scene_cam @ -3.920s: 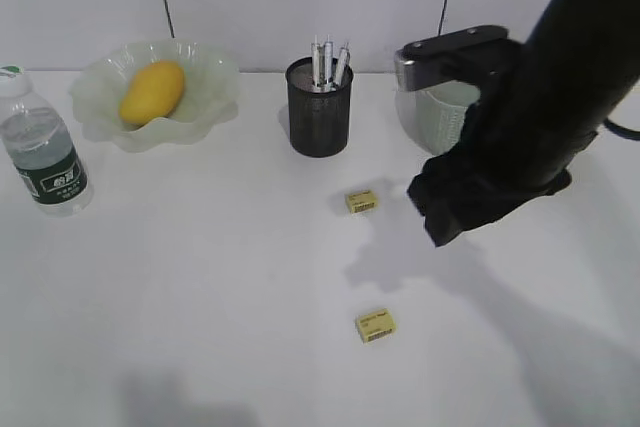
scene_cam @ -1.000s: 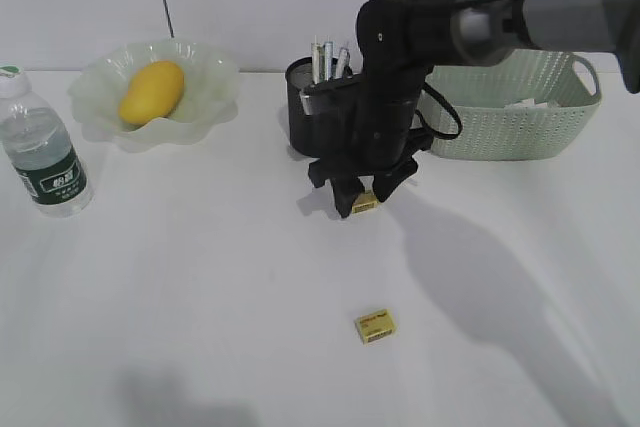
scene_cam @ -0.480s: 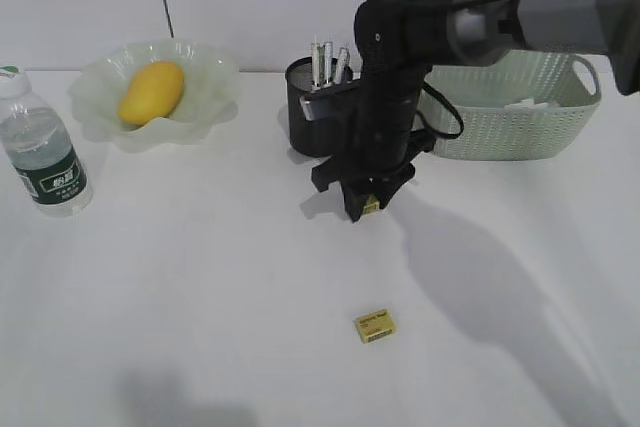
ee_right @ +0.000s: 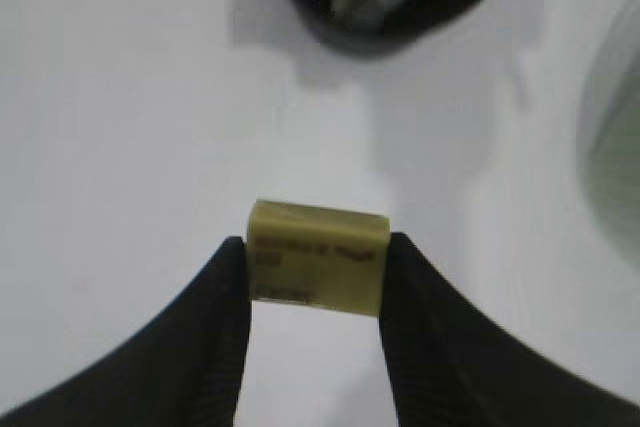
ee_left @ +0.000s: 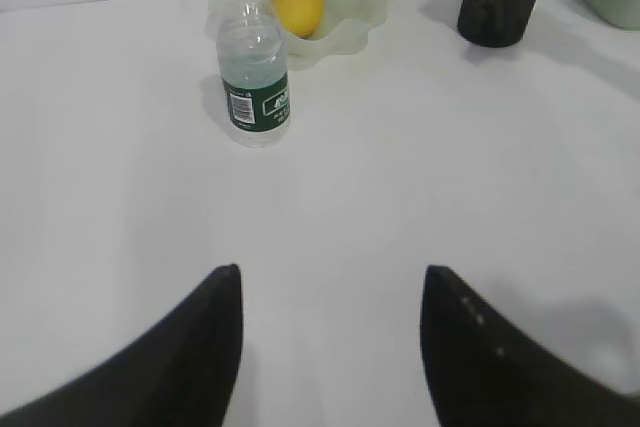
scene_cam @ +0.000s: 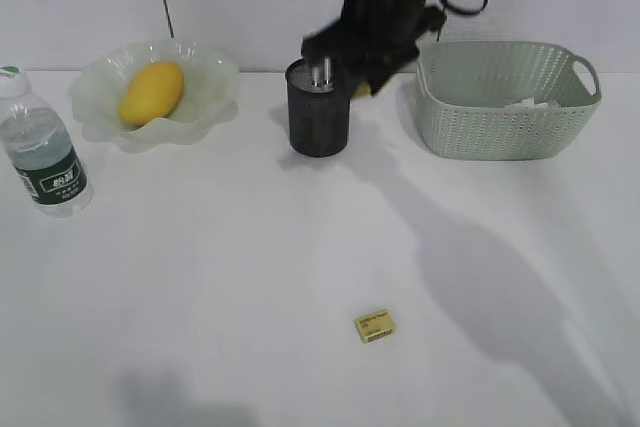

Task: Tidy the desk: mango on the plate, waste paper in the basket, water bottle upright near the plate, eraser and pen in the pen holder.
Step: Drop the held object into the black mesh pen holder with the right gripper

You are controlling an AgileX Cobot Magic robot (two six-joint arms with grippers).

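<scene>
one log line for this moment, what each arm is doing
right gripper: shut on eraser, raised near pen holder | left gripper: open, empty | second eraser: on desk

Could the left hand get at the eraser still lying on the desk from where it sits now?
Probably yes. The left hand stands open and empty above bare desk, and nothing stands around the loose eraser. The eraser is outside the left wrist view, though.

Yellow eraser (ee_right: pixel 318 257) pinched in right tool (ee_right: pixel 315 272), near black pen holder (scene_cam: pixel 319 109).
</scene>
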